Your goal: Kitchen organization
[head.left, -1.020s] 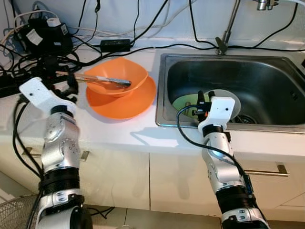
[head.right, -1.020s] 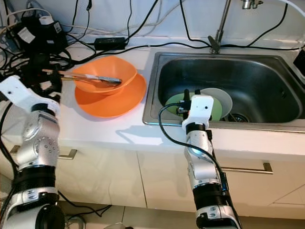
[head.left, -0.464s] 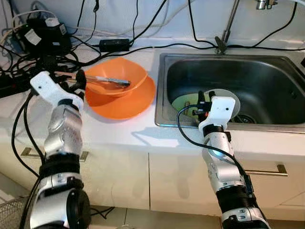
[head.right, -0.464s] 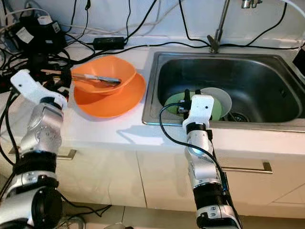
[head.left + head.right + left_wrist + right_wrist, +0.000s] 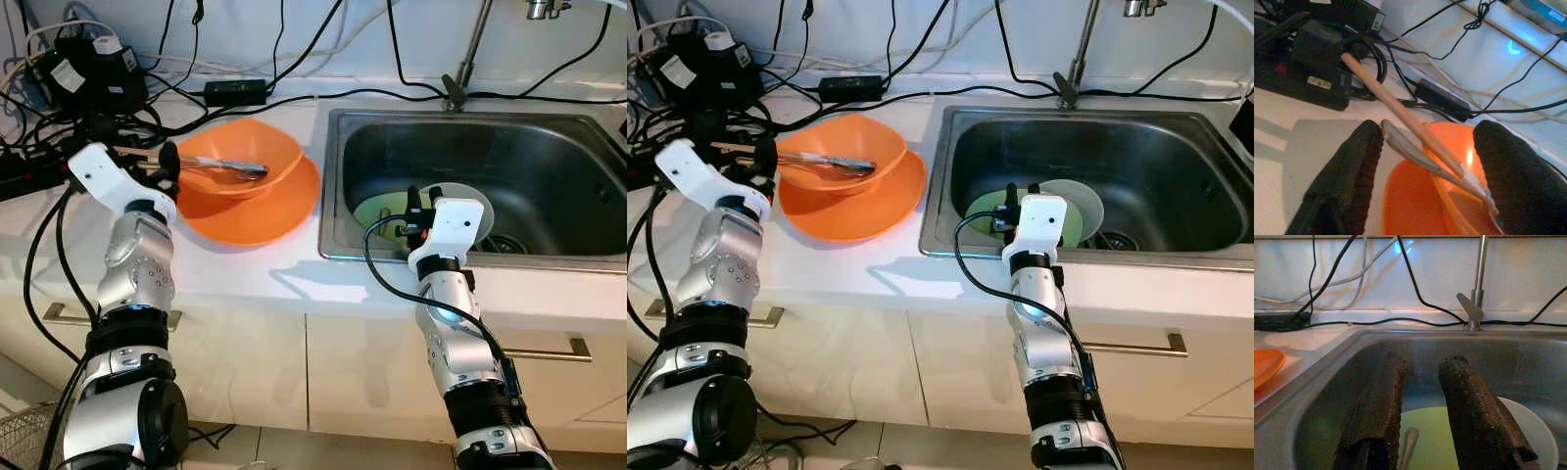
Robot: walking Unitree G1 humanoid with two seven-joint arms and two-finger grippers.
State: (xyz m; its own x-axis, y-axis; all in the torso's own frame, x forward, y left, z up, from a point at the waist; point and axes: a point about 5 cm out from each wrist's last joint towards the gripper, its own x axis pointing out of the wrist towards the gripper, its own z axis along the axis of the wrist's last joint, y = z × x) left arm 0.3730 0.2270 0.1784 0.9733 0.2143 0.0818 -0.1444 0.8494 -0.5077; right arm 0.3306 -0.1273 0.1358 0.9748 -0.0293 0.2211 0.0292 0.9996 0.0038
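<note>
The left gripper (image 5: 1422,161), its rough black fingers spread apart, is held around a wooden chopstick (image 5: 1400,115) and metal spoon handle (image 5: 1420,159) on the glossy orange bowl (image 5: 238,157), while the right gripper (image 5: 1422,421) is parted above a round green plate (image 5: 1427,445) in the steel sink (image 5: 549,147).

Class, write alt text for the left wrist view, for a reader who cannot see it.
The left gripper is open, its two black fingers on either side of a wooden chopstick and a metal utensil handle that stick out over the rim of an orange bowl. Behind lie a black power strip and tangled cables on a white counter.
</note>
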